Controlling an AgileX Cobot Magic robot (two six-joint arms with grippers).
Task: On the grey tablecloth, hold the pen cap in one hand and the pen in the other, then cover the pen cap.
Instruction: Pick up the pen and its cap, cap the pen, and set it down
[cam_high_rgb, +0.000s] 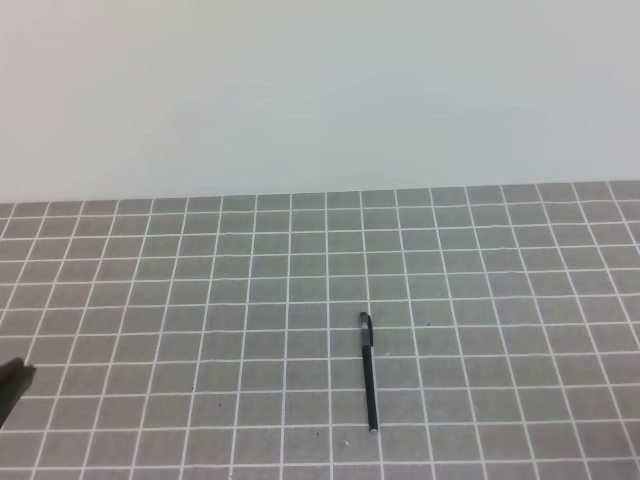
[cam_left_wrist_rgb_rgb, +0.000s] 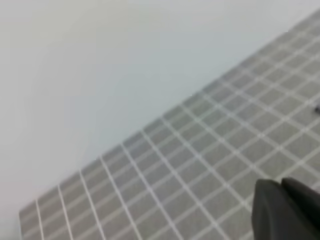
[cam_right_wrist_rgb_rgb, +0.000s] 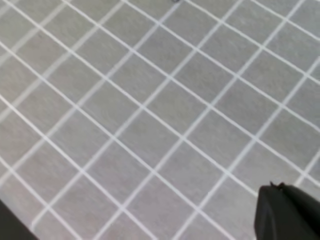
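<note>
- Grey tablecloth (cam_high_rgb: 200, 330): lay flat across the worktop, ruled with thin white lines into small squares; it filled the lower part of the high view and met a plain pale wall (cam_high_rgb: 320, 90) at its far edge.
- Pen (cam_high_rgb: 369, 385): long, thin and black, lying on the cloth a little right of centre in the high view, nearly in line with the grid; its near end was black too.
- Pen cap (cam_high_rgb: 365, 322): seated at the far end of the pen, its hooked clip visible; whether it was pushed fully home could not be told.
- Left gripper (cam_left_wrist_rgb_rgb: 286, 210): a dark, blurred shape at the lower right of the left wrist view, jaws drawn together on nothing; its tip also showed at the left edge of the high view, well apart from the pen.
- Right gripper (cam_right_wrist_rgb_rgb: 287, 212): dark body at the lower right of the right wrist view, above bare cloth, jaws closed and holding nothing; outside the high view.
</note>
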